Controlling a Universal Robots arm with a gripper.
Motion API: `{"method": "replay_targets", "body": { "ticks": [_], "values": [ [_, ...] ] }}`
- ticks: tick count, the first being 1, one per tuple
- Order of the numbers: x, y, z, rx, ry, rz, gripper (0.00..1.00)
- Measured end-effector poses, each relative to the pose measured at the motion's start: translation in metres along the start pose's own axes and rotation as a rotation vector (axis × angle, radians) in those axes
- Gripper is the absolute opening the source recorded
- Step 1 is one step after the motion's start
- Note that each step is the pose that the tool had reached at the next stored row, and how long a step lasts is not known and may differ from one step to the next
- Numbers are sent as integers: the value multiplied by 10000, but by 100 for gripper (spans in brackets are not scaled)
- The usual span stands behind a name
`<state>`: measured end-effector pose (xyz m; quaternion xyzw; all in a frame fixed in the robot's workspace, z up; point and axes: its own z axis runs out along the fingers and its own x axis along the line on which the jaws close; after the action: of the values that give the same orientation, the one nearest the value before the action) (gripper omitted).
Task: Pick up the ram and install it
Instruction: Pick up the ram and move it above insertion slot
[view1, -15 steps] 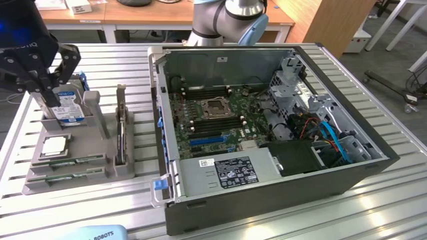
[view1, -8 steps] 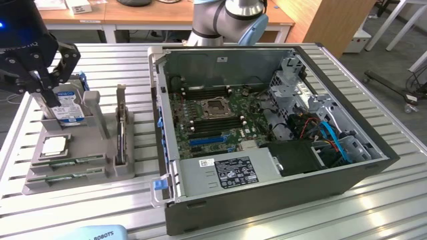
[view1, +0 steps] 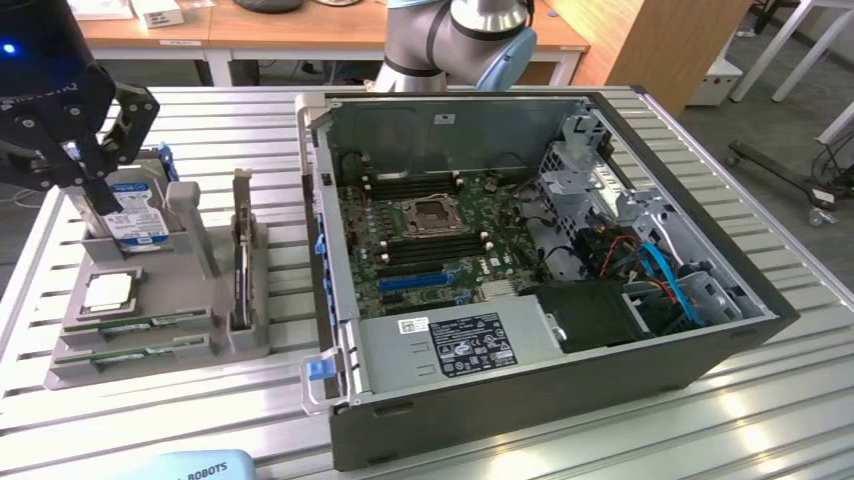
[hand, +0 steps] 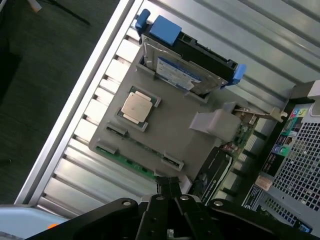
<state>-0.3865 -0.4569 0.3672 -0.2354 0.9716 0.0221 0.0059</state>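
In the exterior view, the gripper (view1: 78, 180) is seen over the far end of a gray tray (view1: 200, 345), beside the hard drive (view1: 134, 215) that is stood in it. The jaws are clenched together and nothing is seen between them. The ram (view1: 134, 350) is set in the slot at the tray's near end, well apart from the gripper. A second stick (view1: 144, 323) is seated in the slot just behind it, and a silver processor (view1: 107, 290) is laid between these and the hard drive. A dark card (view1: 240, 265) is stood upright on the tray's side toward the open computer case (view1: 534, 380), where the motherboard (view1: 441, 230) is exposed.

In the wrist view, the gripper (hand: 170, 187) is shown with its fingers pressed shut on nothing. The ram (hand: 125, 161) is seen as a narrow green strip along the edge of the tray (hand: 170, 125) nearest the fingers, near them but not touched.

The ram is judged to be light, stiff and thin, and likely to be cracked if bent or twisted. A hold is best taken at the middle of the exposed long edge, pinched gently across the board's thickness. The edge sunk in the slot, where the contacts are judged to be, is better left untouched, and a squeeze on the chips is to be avoided
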Motion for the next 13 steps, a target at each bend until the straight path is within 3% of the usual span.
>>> {"method": "replay_targets", "body": {
  "ticks": [13],
  "values": [
    [0, 0, 8, -40, 73, -1846, 10]
  ]
}}
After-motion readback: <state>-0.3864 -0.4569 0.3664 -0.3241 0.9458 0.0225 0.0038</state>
